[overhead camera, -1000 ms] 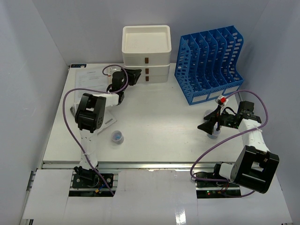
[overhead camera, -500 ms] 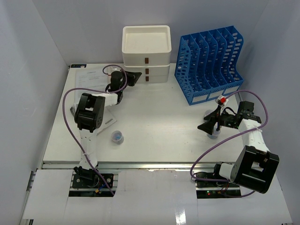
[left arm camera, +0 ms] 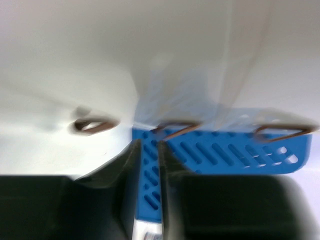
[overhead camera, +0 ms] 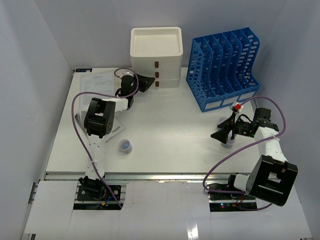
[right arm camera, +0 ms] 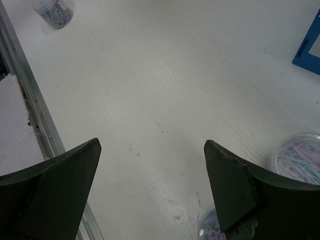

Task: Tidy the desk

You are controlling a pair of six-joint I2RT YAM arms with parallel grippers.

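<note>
On my desk (overhead camera: 170,127) I see a drawer box (overhead camera: 156,55) just left of the blue file rack (overhead camera: 222,67), papers (overhead camera: 95,82) farther left, and a clip jar (overhead camera: 124,145) well nearer.

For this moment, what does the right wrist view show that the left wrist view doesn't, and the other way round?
Only the right wrist view: the metal rail, three tubs of coloured paper clips, and the right gripper wide open over the desk, holding nothing. Only the left wrist view, badly blurred: the cream drawer box with three brown loop handles, seen past the left gripper, whose fingers leave just a slit. Both views show part of the blue file rack.
</note>
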